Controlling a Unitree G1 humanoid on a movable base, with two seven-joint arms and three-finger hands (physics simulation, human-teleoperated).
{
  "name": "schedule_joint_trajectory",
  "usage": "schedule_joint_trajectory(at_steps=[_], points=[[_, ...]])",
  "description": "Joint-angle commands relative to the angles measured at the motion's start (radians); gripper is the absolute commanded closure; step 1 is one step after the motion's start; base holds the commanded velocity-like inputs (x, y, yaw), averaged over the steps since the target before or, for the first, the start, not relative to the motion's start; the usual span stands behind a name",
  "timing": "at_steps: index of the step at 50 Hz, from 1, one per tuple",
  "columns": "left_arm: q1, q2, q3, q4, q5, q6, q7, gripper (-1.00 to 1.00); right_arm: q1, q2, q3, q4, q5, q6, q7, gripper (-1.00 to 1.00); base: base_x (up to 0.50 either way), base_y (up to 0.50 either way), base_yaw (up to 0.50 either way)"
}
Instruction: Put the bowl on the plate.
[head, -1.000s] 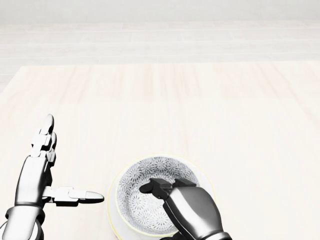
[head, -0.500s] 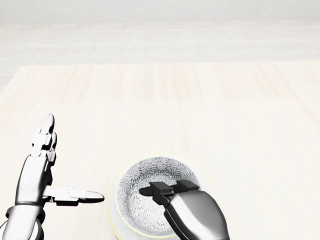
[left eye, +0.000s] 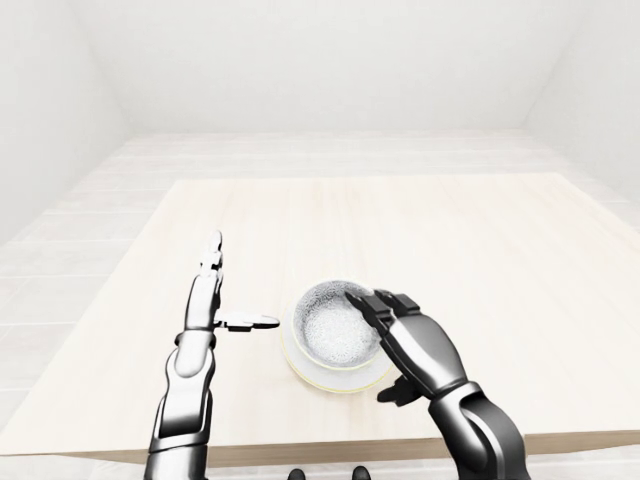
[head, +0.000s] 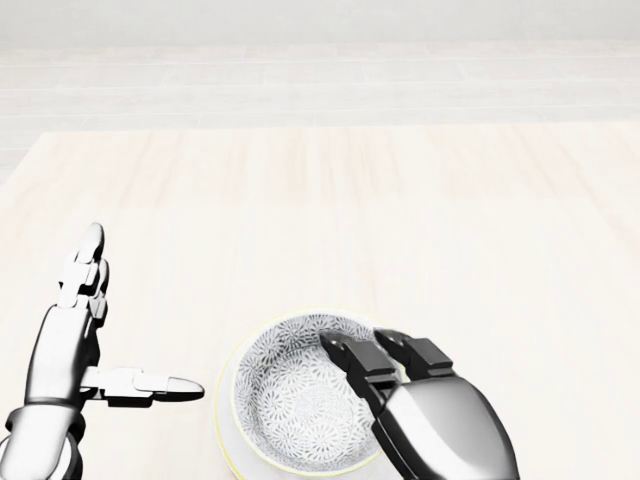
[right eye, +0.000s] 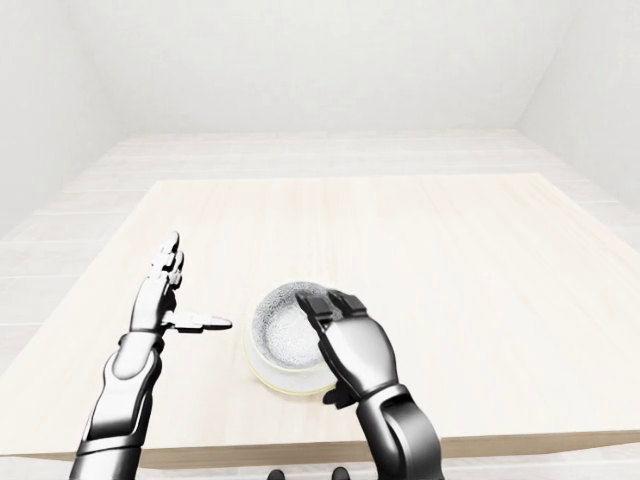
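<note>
right hand (head: 440, 420) holds fingers (head: 350, 363) apart over the bowl (head: 290, 400) rim, left hand (head: 68, 345) splayed beside the plate (head: 224, 425).

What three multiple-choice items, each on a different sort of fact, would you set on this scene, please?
1. Where does the bowl sit?
A. On the plate
B. Beside the plate, off it
C. Lifted in the air

2. How many robot hands show?
A. One
B. Two
C. Three

3. How is the left robot hand set?
A. Shut on the bowl
B. Shut on the plate
C. Open, fingers outstretched, apart from the bowl

Key:
1 A: the plate's pale rim rings the bowl's base.
2 B: the left robot hand shows, and the right robot hand lies over the bowl's right rim.
3 C: bare table shows between its thumb tip and the plate.
</note>
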Motion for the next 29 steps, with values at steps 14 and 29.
schedule_joint_trajectory(at_steps=[14, 29], points=[[0.013, 0.011, 0.021, -0.043, -0.002, 0.021, -0.019, -1.00, 0.101, 0.053, -0.379, -0.214, 0.133, 0.000, 0.113, -1.00, 0.00, 0.00, 0.00], [0.053, 0.012, 0.050, -0.083, -0.011, 0.024, -0.039, -1.00, 0.098, 0.146, -0.595, -0.200, 0.245, 0.000, 0.136, -1.00, 0.00, 0.00, 0.00]])
